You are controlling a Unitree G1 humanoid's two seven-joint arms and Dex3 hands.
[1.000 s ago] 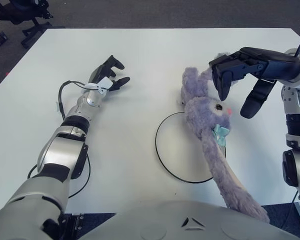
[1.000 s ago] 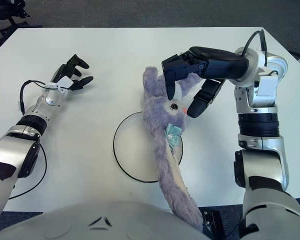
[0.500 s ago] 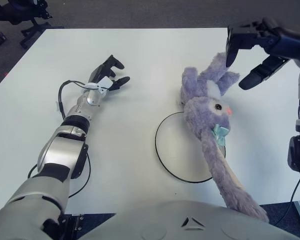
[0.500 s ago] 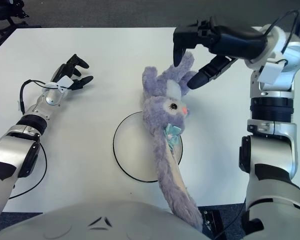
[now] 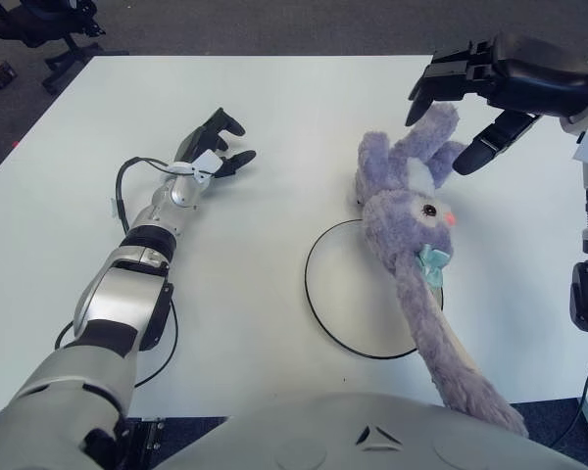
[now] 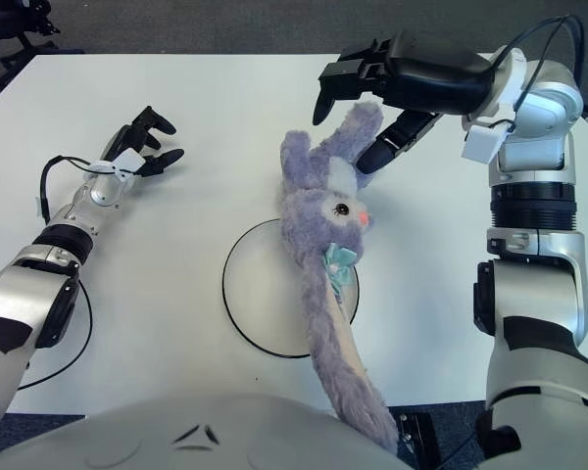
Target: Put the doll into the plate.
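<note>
Doll point(image 5: 412, 235) overlaps plate point(image 5: 333, 294) rim; right hand point(image 5: 461, 108) open above ears.

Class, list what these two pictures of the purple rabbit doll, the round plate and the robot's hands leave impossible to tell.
- Purple plush rabbit doll: its lower end is hidden in both views behind the robot's grey chest.
- Round white plate: parts of its rim are covered by the doll.
- Right hand: its fingers are spread above the doll's ears; contact cannot be made out.
- Left hand, left of the doll: whether it touches the white table is unclear.
</note>
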